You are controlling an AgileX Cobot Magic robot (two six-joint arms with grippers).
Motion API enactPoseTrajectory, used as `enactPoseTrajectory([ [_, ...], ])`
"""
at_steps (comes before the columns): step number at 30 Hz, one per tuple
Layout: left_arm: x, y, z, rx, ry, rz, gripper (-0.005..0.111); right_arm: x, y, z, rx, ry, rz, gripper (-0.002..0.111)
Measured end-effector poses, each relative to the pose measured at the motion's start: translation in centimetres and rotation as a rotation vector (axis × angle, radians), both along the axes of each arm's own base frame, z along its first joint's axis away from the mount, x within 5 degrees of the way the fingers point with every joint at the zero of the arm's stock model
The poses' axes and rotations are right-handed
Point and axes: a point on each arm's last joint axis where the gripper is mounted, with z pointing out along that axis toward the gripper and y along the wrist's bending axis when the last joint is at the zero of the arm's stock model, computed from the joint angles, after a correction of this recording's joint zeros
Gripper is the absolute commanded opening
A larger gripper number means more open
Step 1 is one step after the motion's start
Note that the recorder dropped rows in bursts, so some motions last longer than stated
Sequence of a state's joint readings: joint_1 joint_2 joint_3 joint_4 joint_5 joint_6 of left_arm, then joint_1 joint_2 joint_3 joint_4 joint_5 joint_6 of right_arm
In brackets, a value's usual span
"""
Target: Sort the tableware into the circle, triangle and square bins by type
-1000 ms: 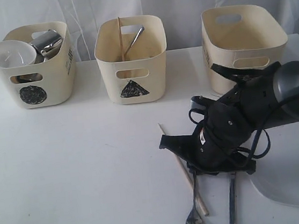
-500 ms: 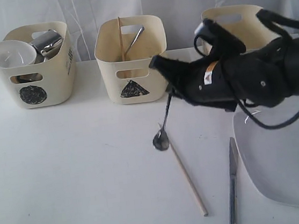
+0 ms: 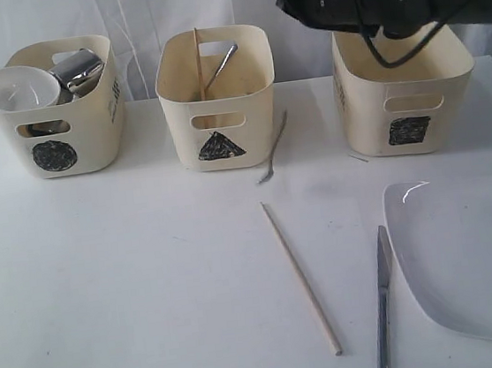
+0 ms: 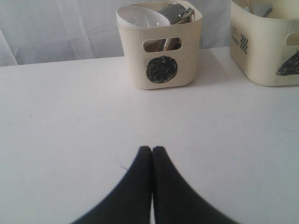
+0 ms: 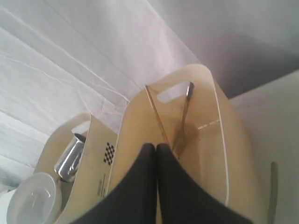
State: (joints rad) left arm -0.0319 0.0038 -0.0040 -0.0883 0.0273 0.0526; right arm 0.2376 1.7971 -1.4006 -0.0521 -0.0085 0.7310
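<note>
The steel spoon (image 3: 273, 150) sits slanted just outside the triangle bin (image 3: 217, 98), which holds 1 wooden chopstick (image 3: 198, 61) and 1 steel utensil (image 3: 219, 67). The circle bin (image 3: 66, 124) holds a white bowl (image 3: 15, 90) and a shiny mug (image 3: 80, 70). The right gripper (image 5: 155, 148) and the left gripper (image 4: 152, 150) are each pinched together, empty.

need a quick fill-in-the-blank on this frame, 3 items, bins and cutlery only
1. The white bowl sits in the left-hand bin, marked with a ____.
2. The knife lies between the loose chopstick and the ____.
3. The spoon lies outside the middle bin, marked with a ____.
Missing: circle; plate; triangle.
</note>
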Motion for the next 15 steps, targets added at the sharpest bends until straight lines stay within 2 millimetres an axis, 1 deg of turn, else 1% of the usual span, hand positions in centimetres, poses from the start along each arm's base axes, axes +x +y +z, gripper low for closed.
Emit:
enactPoseTrajectory([
  [2, 0.0, 0.0, 0.0, 0.000, 0.000, 0.000, 0.002, 1.5, 0.1, 0.0, -0.008, -0.014, -0.002, 0.000],
  [4, 0.0, 0.0, 0.0, 0.000, 0.000, 0.000, 0.002, 2.5, 0.3, -0.5, -0.020, 0.009, -0.004, 0.000],
  [7, 0.0, 0.0, 0.0, 0.000, 0.000, 0.000, 0.002, 2.9, 0.3, -1.9, -0.056, 0.097, -0.003, 0.000],
  [8, 0.0, 0.0, 0.0, 0.000, 0.000, 0.000, 0.002, 2.9, 0.3, -2.6, -0.078, 0.149, -0.003, 0.000],
  [9, 0.0, 0.0, 0.0, 0.000, 0.000, 0.000, 0.002, 2.5, 0.0, -4.0, -0.165, 0.264, 0.007, 0.000],
  [12, 0.0, 0.0, 0.0, 0.000, 0.000, 0.000, 0.002, 1.5, -0.3, -6.2, -0.296, 0.411, 0.027, 0.003],
  [13, 0.0, 0.0, 0.0, 0.000, 0.000, 0.000, 0.002, 1.2, -0.4, -6.8, -0.325, 0.444, 0.030, 0.007],
  [14, 0.0, 0.0, 0.0, 0.000, 0.000, 0.000, 0.002, 0.4, -0.7, -8.2, -0.383, 0.520, 0.038, 0.010],
  [15, 0.0, 0.0, 0.0, 0.000, 0.000, 0.000, 0.002, 0.0, -0.7, -8.9, -0.402, 0.554, 0.043, 0.015],
])
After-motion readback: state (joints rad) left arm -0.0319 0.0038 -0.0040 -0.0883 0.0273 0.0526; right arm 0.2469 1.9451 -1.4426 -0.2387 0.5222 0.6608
